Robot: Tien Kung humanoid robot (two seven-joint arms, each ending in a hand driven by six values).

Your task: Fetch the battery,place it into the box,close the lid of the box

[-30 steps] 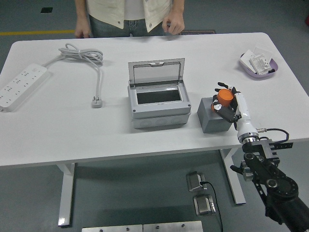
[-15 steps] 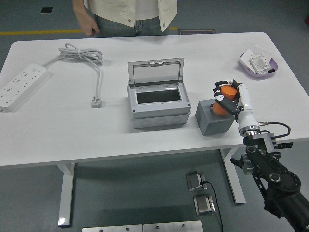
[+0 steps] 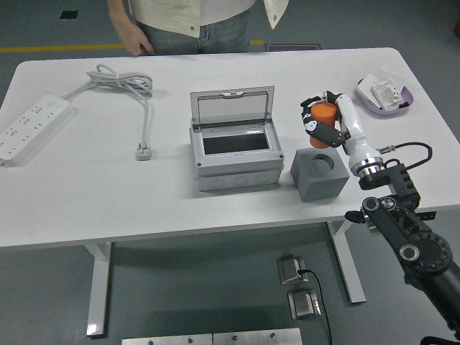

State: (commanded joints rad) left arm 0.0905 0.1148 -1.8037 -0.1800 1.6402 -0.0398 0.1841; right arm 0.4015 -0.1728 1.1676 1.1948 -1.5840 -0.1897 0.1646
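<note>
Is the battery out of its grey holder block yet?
Out. The right hand holds the orange battery above the grey holder block, whose round socket shows empty.

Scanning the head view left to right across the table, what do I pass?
Power strip → its cable with plug → open grey box → grey holder block with right hand lifting the orange battery above it → purple tray.
</note>
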